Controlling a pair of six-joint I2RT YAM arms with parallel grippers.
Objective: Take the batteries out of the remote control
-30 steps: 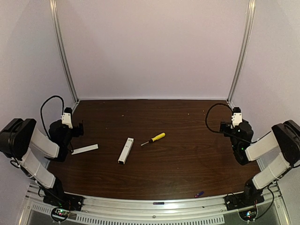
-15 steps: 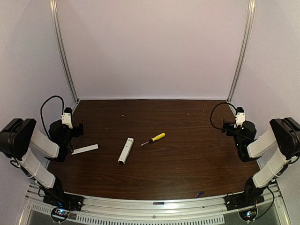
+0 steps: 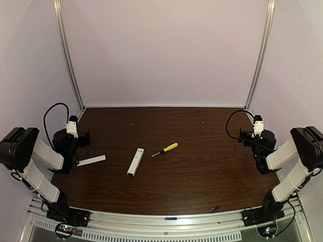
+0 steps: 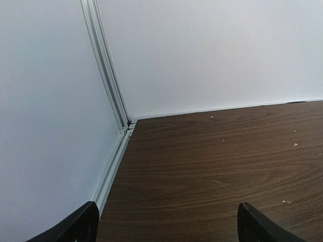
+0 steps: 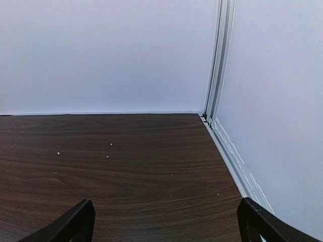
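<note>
The white remote control point(image 3: 135, 162) lies in the middle of the table, its near end showing a small dark recess. One small blue-purple battery point(image 3: 214, 208) rests at the table's front edge on the right. My left gripper point(image 3: 86, 137) hovers at the far left, well away from the remote, and stands open with only bare wood between its fingers in the left wrist view point(image 4: 166, 229). My right gripper point(image 3: 243, 136) is drawn back to the far right; it is open and empty too, facing the back right corner point(image 5: 166, 227).
A yellow-handled screwdriver point(image 3: 165, 149) lies just right of the remote. A thin flat white strip point(image 3: 91, 160) lies near the left arm. White walls and aluminium rails point(image 4: 112, 96) point(image 5: 218, 65) close in the table on three sides.
The right arm has pulled back toward the right wall and then stopped. The left arm, remote, screwdriver, strip and battery have not moved.
</note>
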